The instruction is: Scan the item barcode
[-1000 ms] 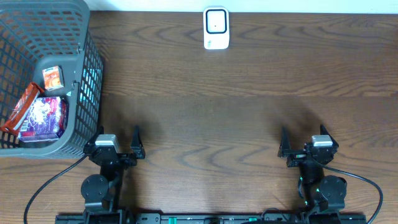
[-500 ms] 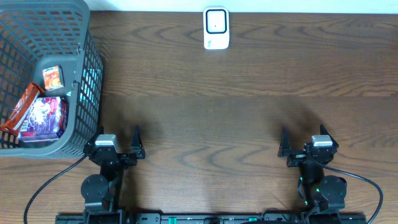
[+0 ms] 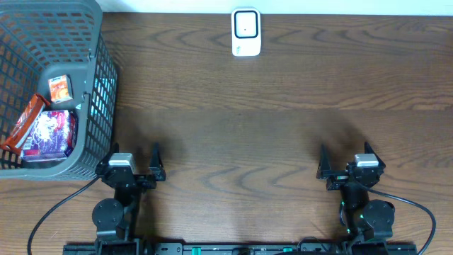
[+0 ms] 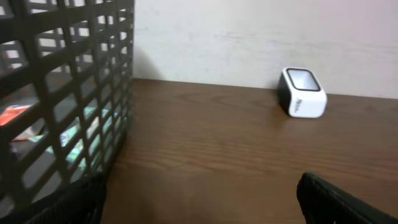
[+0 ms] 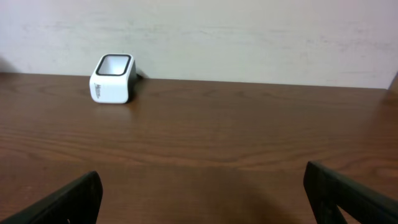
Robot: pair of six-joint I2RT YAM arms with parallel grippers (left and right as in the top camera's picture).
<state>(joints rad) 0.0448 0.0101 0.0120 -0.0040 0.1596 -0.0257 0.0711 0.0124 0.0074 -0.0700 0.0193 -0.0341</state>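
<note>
At the worktop's far-left corner the basket [image 3: 102, 85] holds the items: a small orange box [image 3: 59, 88], a red bar [image 3: 23, 124] and a packet [image 3: 51, 133], the last two overlapping. The left gripper [image 3: 134, 161] sits near the front edge, fingers spread and empty. The scanner [image 3: 245, 32] stands mid far edge. The right gripper [image 3: 345, 161] is likewise released. Reaching in, fingers could snag the mesh wall, or pinch two items together — leaving a barcode covered.

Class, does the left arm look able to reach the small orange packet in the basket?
Probably yes: the basket is open on top, though the left gripper, open beside it, must clear its wall.
</note>
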